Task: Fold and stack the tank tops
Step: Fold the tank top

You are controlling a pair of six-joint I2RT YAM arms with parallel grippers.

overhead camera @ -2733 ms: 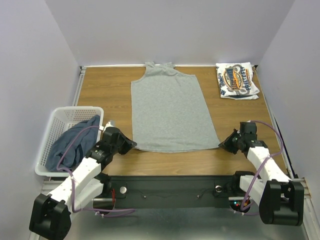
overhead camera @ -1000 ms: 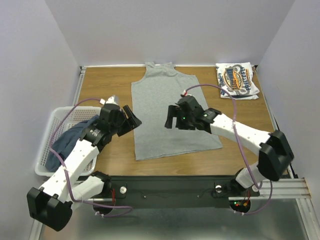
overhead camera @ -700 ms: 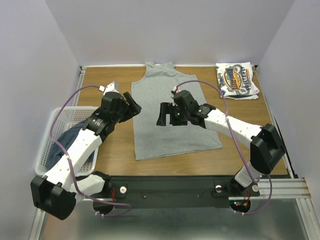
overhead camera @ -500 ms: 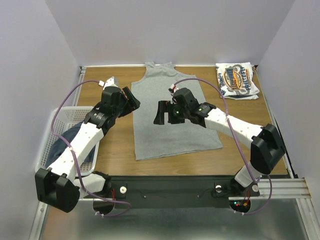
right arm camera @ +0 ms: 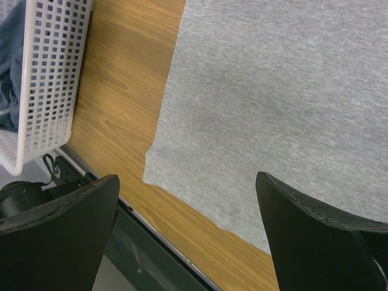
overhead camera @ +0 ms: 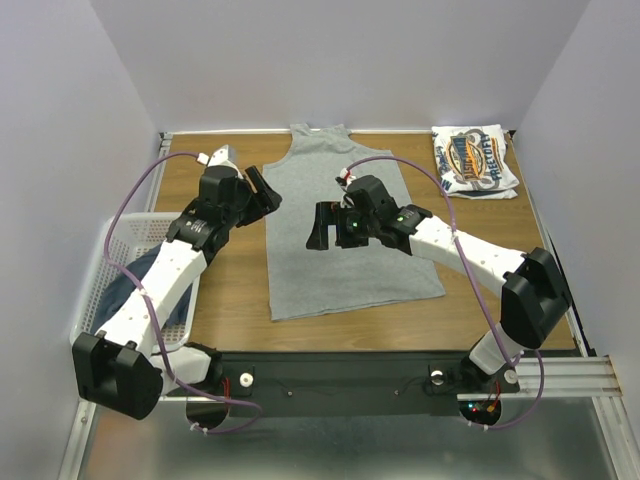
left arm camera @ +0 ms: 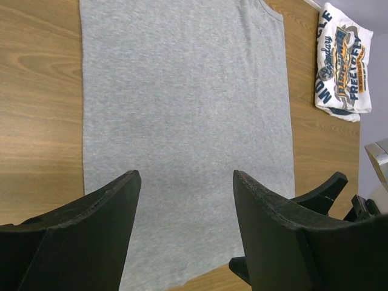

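grey tank top flat mid-frame, both pincers wide open and empty over it, no fold made yet

grey tank top (overhead camera: 345,270) lies spread on the table (overhead camera: 225,290), neck at upper centre, hem toward the bottom. left pincer (overhead camera: 265,196) hovers by its left edge and right pincer (overhead camera: 322,226) over its middle, neither touching cloth. white printed tank top (overhead camera: 476,160) sits folded at upper right, well apart; dark blue tank top (right arm camera: 7,60) is in the basket (right arm camera: 48,73) at the left. risks: a pinch that catches one layer only, or two uneven grabs, would skew the fold; cloth could slide on the smooth wood if dragged; loose purple cables (overhead camera: 400,165) might brush it. wood-grain top with metal rails at the edges, plain pale walls on three sides.
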